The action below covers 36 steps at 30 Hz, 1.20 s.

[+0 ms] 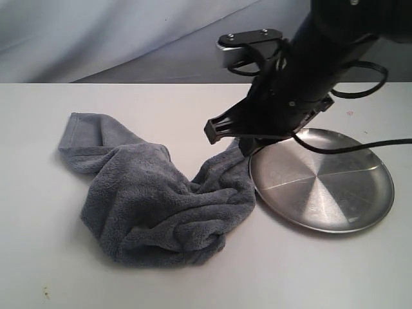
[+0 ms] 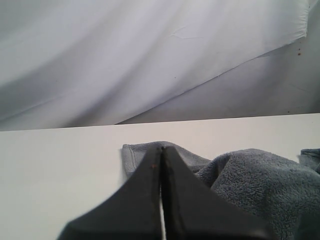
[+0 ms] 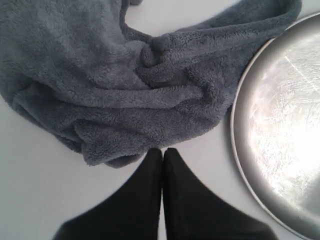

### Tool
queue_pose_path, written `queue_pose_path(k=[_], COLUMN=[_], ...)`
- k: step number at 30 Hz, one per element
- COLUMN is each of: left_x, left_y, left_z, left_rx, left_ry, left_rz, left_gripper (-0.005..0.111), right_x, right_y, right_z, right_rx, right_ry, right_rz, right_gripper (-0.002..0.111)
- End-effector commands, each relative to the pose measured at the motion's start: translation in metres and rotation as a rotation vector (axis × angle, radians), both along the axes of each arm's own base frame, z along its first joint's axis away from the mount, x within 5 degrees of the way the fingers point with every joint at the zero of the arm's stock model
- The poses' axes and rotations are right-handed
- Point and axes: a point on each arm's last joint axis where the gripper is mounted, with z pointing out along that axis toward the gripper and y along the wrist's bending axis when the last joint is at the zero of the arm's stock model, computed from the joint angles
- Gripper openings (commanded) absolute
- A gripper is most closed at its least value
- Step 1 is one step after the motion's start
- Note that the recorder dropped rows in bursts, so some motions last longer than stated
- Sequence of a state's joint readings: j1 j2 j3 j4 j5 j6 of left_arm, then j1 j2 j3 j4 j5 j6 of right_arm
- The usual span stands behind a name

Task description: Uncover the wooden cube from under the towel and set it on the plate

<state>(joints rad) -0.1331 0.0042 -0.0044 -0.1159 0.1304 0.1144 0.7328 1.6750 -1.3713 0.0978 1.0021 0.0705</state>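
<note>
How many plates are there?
1. The plate lies on the table, right of the towel in the exterior view, partly behind the right arm. The towel could hide more.

Just a plain white table point(image 1: 193, 283) under the left claw point(image 3: 162, 149), plus a wrinkled pale sheet point(image 1: 96, 32) hanging well behind it.

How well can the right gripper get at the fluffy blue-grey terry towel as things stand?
Probably yes: the right gripper, jaws shut, hangs at the edge of the blue-grey towel with nothing between them; it must open first.
</note>
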Motion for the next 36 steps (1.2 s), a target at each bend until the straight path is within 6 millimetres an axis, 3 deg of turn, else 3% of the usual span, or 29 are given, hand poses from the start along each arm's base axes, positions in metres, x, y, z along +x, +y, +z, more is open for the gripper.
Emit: queue_pose_path(k=[1,12,20,36], left_x=[0.000,0.000,0.000,0.000], left_y=[0.000,0.000,0.000,0.000], left_z=[-0.001,-0.001,-0.001,-0.001], left_rx=[-0.004,-0.004,-0.004,-0.004], left_ry=[0.001,0.001,0.001,0.001], left_rz=[-0.005,-0.005,-0.005,-0.005], left_gripper=[0.000,0.000,0.000,0.000], right_x=[0.012,0.031,0.037,0.045], right_y=[0.014,0.030,0.030,0.022], right_z=[-0.007,-0.039,-0.062,-0.061], right_rx=[-0.058,-0.175,-0.258,-0.314], right_ry=[0.020,0.120,0.147,0.109], right_rz=[0.004,0.009,0.006,-0.019], right_gripper=[0.000,0.000,0.000,0.000])
